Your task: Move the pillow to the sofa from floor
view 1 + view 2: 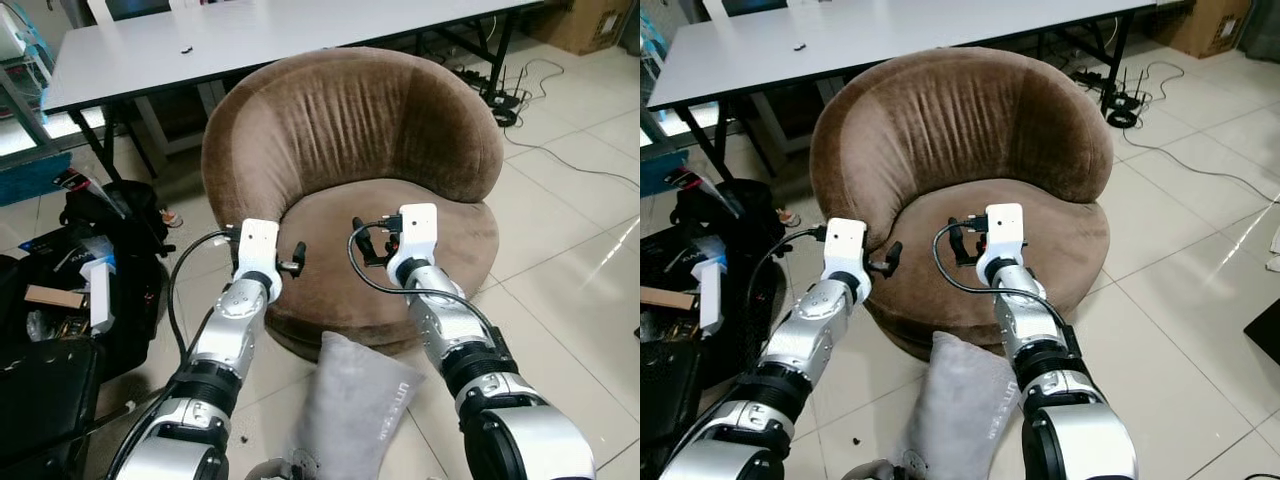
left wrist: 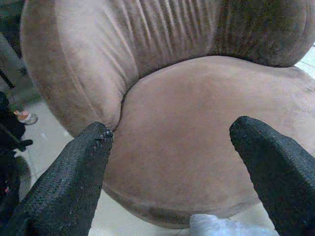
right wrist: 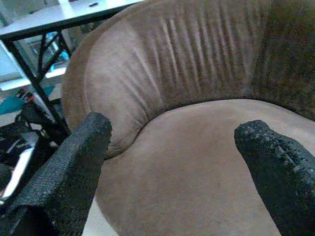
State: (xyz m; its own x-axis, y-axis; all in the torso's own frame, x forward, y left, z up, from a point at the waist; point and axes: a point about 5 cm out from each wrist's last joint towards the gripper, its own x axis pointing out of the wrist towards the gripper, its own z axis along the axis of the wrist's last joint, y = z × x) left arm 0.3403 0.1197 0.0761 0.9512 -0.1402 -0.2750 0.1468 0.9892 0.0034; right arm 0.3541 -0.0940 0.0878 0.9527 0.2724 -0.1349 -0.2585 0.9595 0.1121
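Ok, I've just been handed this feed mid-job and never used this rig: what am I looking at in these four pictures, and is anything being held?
The two wide pictures come from the robot's head camera, looking down past its two silver arms. The left hand and the right hand are both raised over the front of the brown sofa, a round tub chair. The other two pictures are taken from each wrist, looking along that hand's two black fingers at the seat; both hands are open and hold nothing. The grey pillow lies on the tiled floor, leaning against the sofa's base between the arms. Behind stands a white table; black bags sit on the robot's left.
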